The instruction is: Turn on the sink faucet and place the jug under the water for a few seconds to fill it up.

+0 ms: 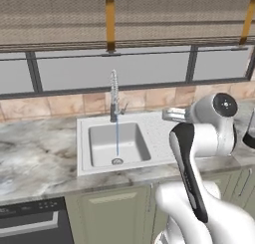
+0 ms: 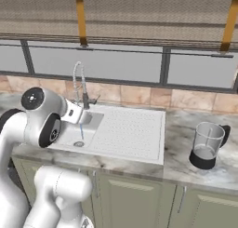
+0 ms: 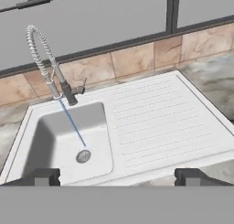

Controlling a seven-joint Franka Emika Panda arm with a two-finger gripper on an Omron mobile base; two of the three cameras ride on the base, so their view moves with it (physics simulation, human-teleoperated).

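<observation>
Both base views show jug [image 2: 208, 145] on counter [image 2: 186, 129].

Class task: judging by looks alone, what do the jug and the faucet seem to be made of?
The jug: seemingly clear glass or plastic, since the counter shows through its wall; matte black base and handle. The faucet: probably brushed metal, silver-grey with a coiled spring neck.
</observation>
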